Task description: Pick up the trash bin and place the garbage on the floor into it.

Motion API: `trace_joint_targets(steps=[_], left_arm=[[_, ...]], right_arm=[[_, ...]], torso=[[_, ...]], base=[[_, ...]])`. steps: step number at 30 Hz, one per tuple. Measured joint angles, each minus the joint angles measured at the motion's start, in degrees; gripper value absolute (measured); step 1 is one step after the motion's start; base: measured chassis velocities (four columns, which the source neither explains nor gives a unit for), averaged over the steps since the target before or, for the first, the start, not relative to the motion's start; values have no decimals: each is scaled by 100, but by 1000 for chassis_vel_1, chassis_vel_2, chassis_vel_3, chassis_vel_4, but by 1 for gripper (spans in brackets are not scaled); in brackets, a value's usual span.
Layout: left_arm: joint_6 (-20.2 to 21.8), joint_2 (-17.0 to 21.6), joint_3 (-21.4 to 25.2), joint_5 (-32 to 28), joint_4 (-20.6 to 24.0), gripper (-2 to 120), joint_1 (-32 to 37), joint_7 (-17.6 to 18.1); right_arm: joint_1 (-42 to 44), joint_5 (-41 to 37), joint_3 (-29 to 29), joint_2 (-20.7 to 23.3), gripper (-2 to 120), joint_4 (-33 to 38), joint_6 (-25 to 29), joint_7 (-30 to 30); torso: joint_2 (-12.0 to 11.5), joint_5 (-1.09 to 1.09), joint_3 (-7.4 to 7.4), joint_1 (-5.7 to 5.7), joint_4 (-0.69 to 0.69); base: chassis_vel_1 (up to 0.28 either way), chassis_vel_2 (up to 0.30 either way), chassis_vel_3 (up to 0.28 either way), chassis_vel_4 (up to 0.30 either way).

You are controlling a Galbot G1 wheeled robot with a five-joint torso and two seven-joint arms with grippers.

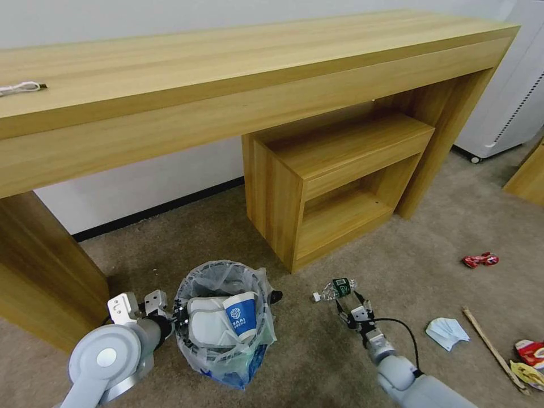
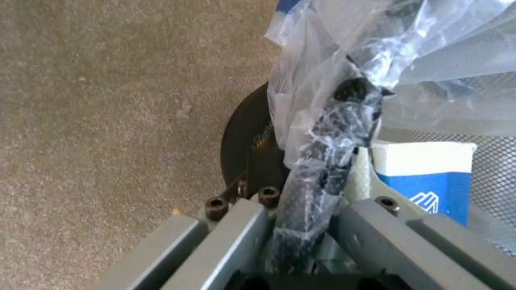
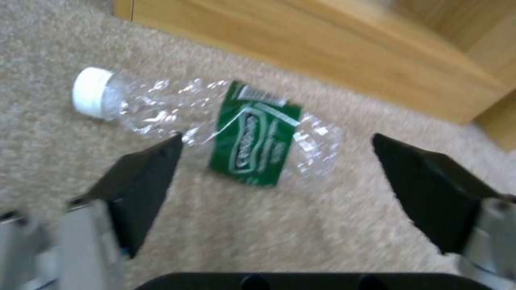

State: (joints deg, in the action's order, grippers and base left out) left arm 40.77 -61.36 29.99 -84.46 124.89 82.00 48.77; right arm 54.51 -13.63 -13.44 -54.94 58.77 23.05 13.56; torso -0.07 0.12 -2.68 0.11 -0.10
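Note:
The trash bin [image 1: 222, 283], a dark wire bin in a crinkly clear bag, stands low at front left. My left gripper [image 1: 173, 317] is shut on its wrapped rim [image 2: 322, 161]. A white slipper [image 1: 207, 326] and a blue-white paper cup [image 1: 242, 314] lie inside; the left wrist view shows that cup [image 2: 430, 177] against the mesh. A crushed plastic bottle [image 1: 335, 288] with a green label lies on the beige carpet. My right gripper [image 1: 347, 301] hangs open just above it. In the right wrist view the bottle [image 3: 161, 108] lies between and beyond the spread black fingers [image 3: 145, 181].
A long wooden desk [image 1: 238, 85] and a low wooden shelf unit [image 1: 334, 175] stand behind the bin and bottle. To the right on the carpet lie a red wrapper [image 1: 480, 259], a light blue face mask [image 1: 447, 331], a wooden stick [image 1: 492, 347] and more wrappers [image 1: 530, 357].

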Motion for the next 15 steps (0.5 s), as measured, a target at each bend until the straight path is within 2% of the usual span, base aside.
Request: trace_joint_targets(steps=[4, 15], left_arm=[[2, -45, -42, 48, -6, 0, -12, -5], [-1, -95, -50, 81, -11, 0, -30, -7]], right_arm=[[-16, 124, -5, 142, 99, 52, 120, -109], [-120, 366, 2, 272, 98, -92, 485, -422]], torso=[[0, 1, 0, 0, 0], [0, 1, 0, 0, 0]], base=[[0, 0, 0, 0], [0, 0, 0, 0]])
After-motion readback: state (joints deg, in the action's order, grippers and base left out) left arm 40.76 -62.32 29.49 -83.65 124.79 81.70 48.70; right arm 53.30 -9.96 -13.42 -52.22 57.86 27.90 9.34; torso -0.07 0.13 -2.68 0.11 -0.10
